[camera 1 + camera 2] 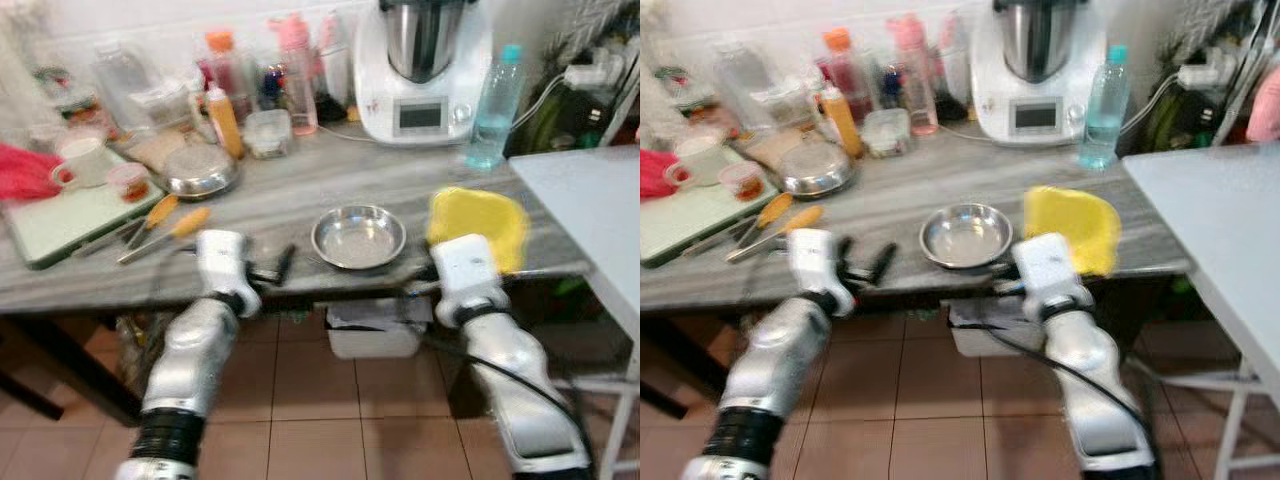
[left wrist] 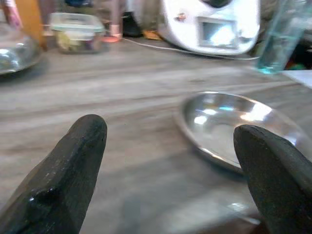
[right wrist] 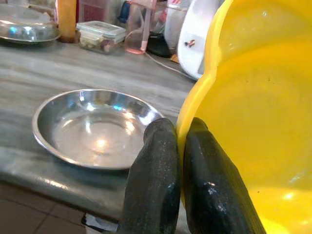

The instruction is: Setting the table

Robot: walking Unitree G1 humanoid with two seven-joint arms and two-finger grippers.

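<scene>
Right wrist view: gripper [image 3: 178, 146] pinching yellow bowl [image 3: 253, 122] rim.

We are in a home kitchen. Across the middle of the frame runs a grey stone-patterned counter [image 1: 300, 200], crowded along its back with bottles and food tubs. At upper centre stands a white cooking machine [image 1: 422, 75], with a water bottle [image 1: 493, 110] at upper right. A cutting board [image 1: 75, 215] with a mug [image 1: 82, 160] sits at left, and terracotta floor tiles [image 1: 320, 400] fill the bottom.

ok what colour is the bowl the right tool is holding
Yellow bowl; clearest in the right wrist view.
</scene>
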